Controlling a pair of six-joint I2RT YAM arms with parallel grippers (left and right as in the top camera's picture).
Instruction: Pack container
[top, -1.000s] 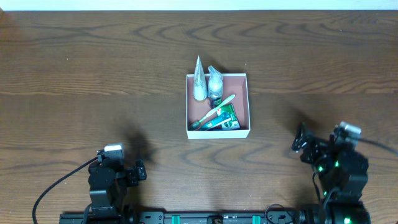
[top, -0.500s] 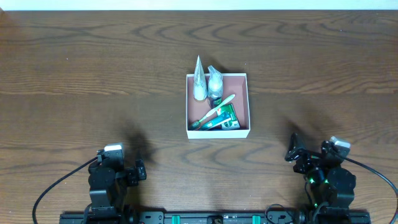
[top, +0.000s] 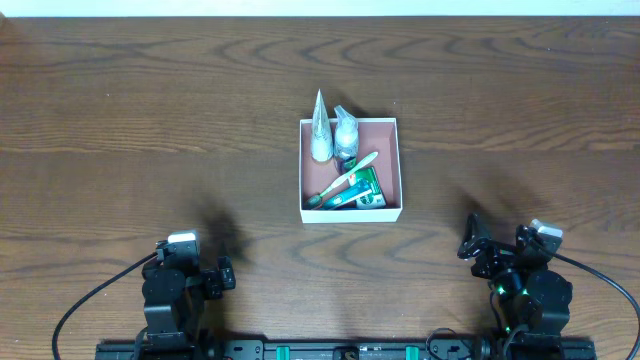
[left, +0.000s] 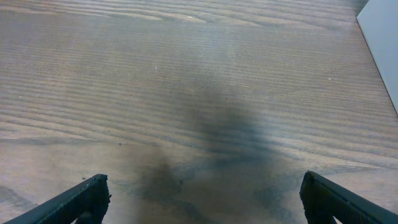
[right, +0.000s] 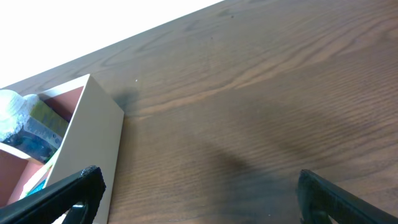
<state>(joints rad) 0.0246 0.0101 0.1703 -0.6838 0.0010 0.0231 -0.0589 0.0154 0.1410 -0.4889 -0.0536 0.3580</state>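
The left hand (left: 202, 190) and the right hand (right: 196, 186) are seen spread wide, nothing gripped, low over the worktop (top: 150, 120). The container (top: 350, 213) is spotted well ahead, leftward of the right hand, toiletries (top: 350, 172) laid inside; packing is judged finished, so both are held clear.

Dark wood-grain table (top: 150, 120) under even light, a white strip (top: 320, 7) beyond its far edge.
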